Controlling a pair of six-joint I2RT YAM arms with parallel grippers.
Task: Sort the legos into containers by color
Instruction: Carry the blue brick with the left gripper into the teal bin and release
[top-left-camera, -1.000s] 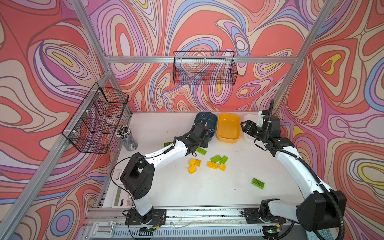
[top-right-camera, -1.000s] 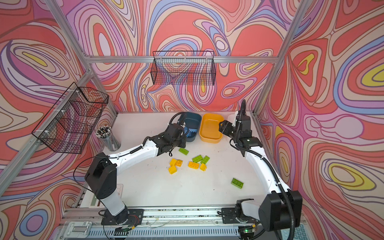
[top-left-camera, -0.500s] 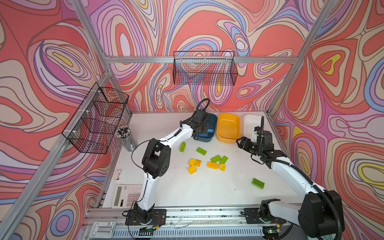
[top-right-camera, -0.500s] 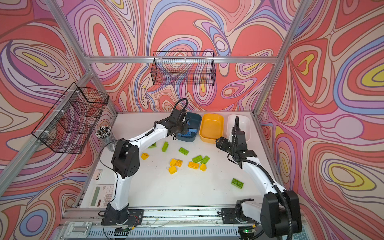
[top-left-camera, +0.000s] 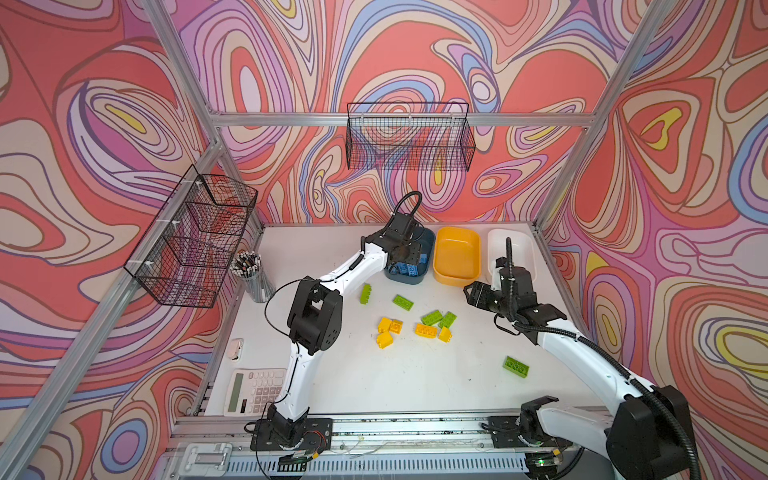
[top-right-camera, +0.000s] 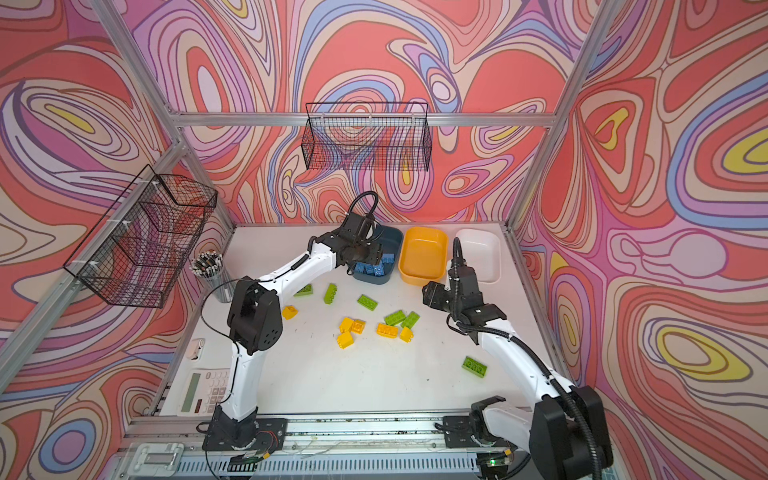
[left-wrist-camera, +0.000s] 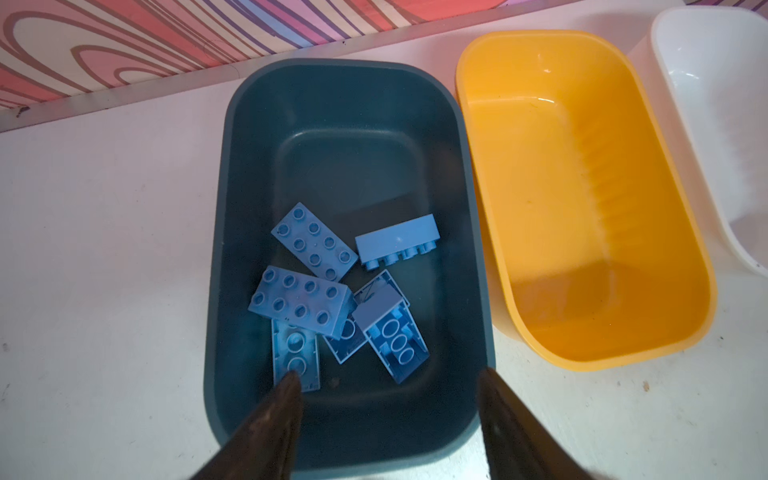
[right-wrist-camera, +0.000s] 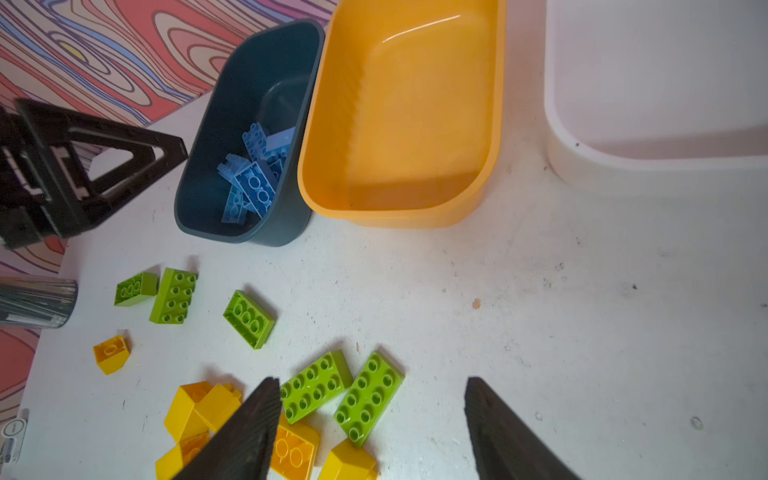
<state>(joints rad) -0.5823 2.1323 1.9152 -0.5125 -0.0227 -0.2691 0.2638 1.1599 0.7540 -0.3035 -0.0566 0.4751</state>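
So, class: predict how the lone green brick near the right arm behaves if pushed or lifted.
The green brick looks like hard moulded plastic, so probably stiff. It lies flat, studs up, so it should slide rather than roll or tip. Upturned blue bricks in the teal tub show hollow undersides, so it is likely light.

We find three tubs (top-left-camera: 456, 281) in a row at the back of the worktop (top-left-camera: 395, 374), bricks (left-wrist-camera: 299, 301) in the leftmost tub (left-wrist-camera: 332, 108). Loose bricks (top-left-camera: 426, 330) lie scattered before them; a pencil cup (top-left-camera: 255, 282) stands far left.

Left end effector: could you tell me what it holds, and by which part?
Nothing: the left end effector hangs open over the teal tub.
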